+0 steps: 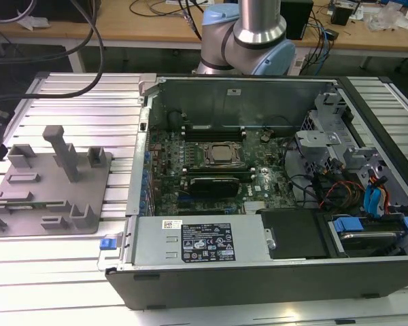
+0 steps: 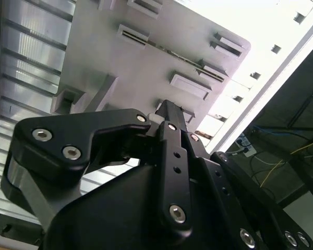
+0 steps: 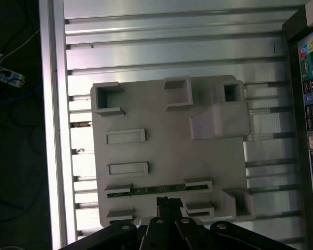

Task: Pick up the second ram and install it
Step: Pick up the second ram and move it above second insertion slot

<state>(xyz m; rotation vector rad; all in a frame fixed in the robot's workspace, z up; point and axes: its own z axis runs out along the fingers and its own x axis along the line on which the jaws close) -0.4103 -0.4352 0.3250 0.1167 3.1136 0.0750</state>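
the step in hand looks like the pick-up, with the approach close to its end and no grasp made yet. in the first wrist view the claw [image 3: 167,202] hangs just beside the second ram [image 3: 156,191], a thin greenish strip standing on edge between two low holder blocks [image 3: 198,184] near one edge of the grey fixture plate [image 3: 167,156]. the stick sits in its holders, not lifted. the claw is closed, and it does not touch the stick. the plate lies on the slotted aluminium table [image 1: 88,102], at the exterior view's left of the open computer case [image 1: 258,244]. the long black memory slots [image 1: 214,127] next to the processor socket [image 1: 221,155] are well apart from the plate. by my reading, the pick calls for the claw to be centred along the stick and square to its flat faces, because the part is thin and the holder blocks crowd both its ends. a skewed grip could tilt it or jam it against a block.
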